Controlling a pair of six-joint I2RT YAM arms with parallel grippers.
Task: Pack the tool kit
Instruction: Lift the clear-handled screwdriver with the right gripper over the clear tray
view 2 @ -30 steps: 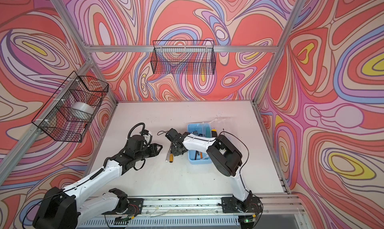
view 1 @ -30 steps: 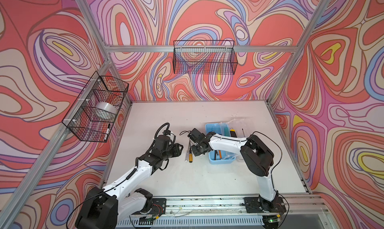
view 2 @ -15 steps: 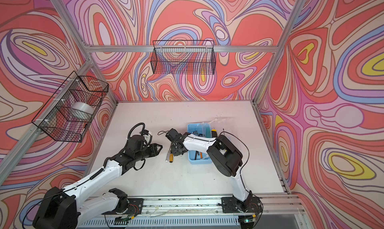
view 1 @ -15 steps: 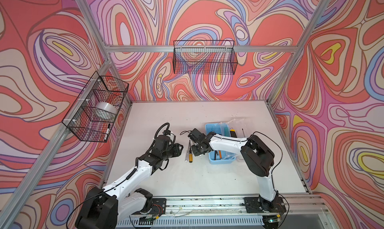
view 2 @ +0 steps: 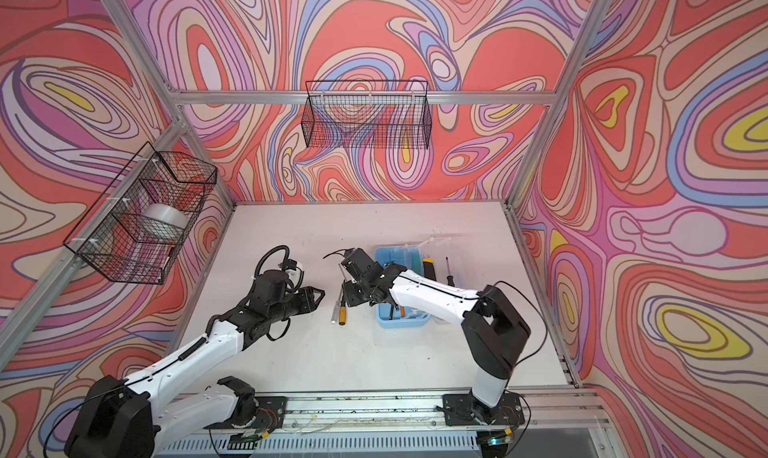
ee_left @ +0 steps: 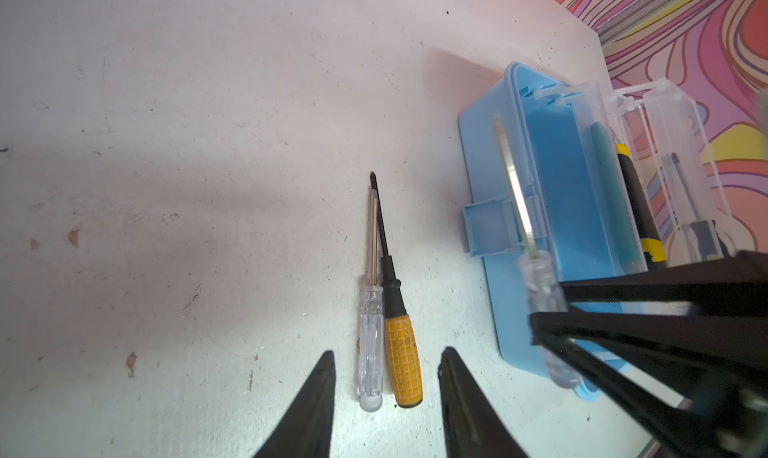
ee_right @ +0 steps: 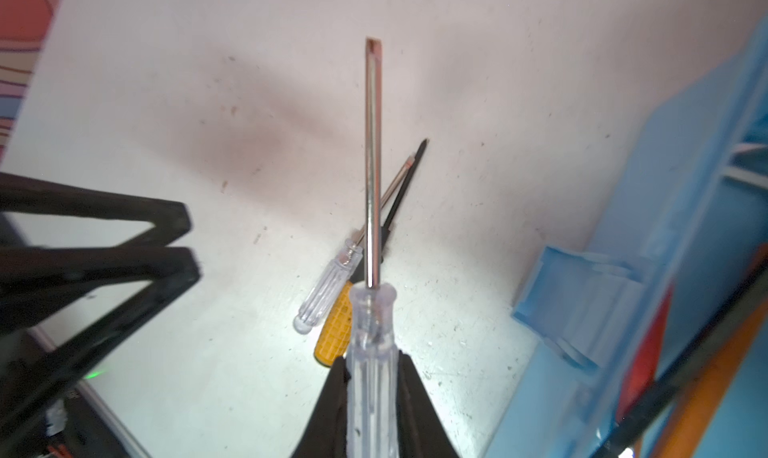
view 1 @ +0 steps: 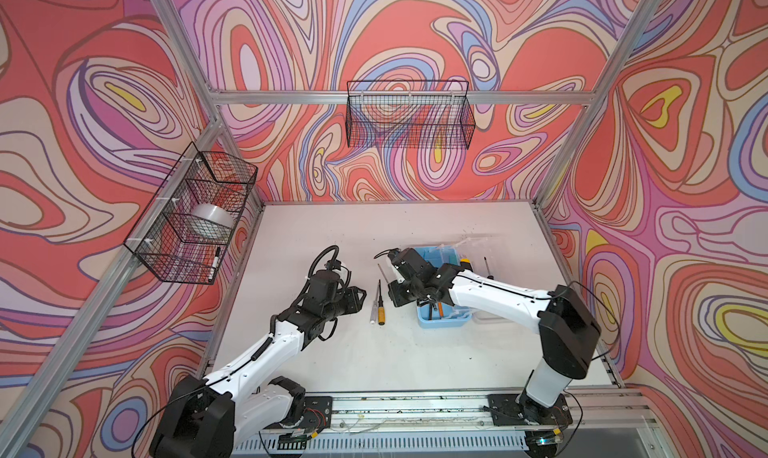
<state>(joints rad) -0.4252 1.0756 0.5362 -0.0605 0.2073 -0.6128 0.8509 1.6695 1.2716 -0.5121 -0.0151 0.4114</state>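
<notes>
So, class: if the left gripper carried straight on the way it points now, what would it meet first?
Probably the left gripper meets the small clear-handled screwdriver and yellow-handled screwdriver, lying side by side on the table just ahead; its height above them is unclear.

The light-blue box is stood open on the desk, its clear lid swung back; a small clear-handled screwdriver and a yellow-handled screwdriver are laid side by side, touching, just beside it; a longer clear-handled screwdriver is gripped by its handle in the jaws of the right gripper, above them.
</notes>
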